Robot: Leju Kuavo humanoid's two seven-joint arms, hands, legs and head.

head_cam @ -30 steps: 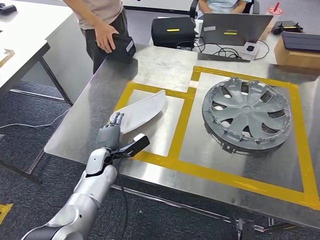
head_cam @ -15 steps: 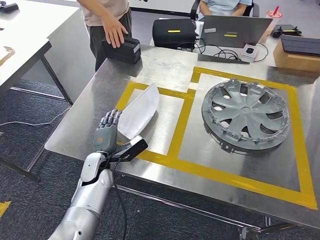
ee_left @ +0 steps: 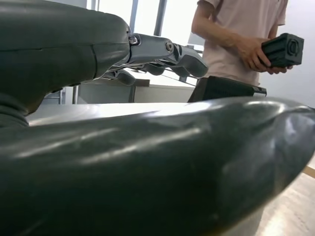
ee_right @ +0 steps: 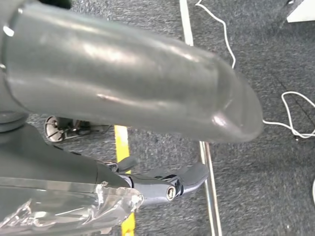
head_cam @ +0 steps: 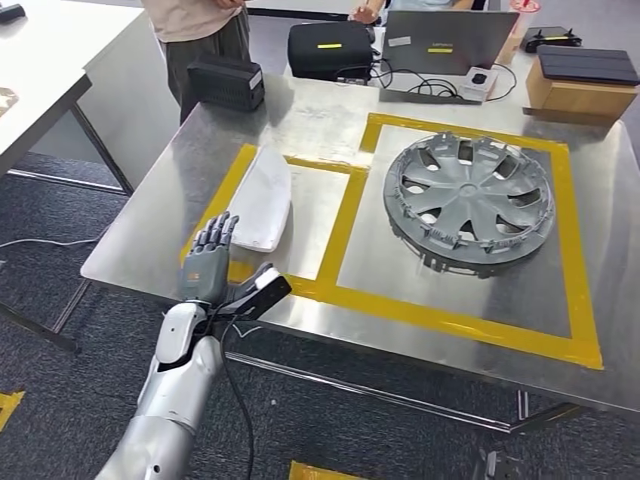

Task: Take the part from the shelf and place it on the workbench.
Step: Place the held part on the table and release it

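1. The left hand (head_cam: 207, 262) hovers over the workbench's (head_cam: 151, 215) near left edge, fingers straight and spread apart, thumb stuck out to the side, nothing in it.
2. The right hand (ee_right: 163, 184) hangs low over grey carpet with a yellow floor stripe (ee_right: 121, 142) under it; its fingers reach out loosely apart, holding nothing.
3. The white part (head_cam: 260, 200) lies flat on the workbench just beyond the left hand's fingertips, inside the left yellow-taped square (head_cam: 336, 235), its near end close to the tape.
4. In the right taped square rests a grey wheel cover (head_cam: 468, 200), well apart from the part.
5. At the far left corner sits a black box (head_cam: 225, 83), with a person (head_cam: 198, 30) standing behind it.
6. Along the far edge: a black case (head_cam: 330, 50), a laptop (head_cam: 438, 45) and a cardboard box (head_cam: 577, 98).
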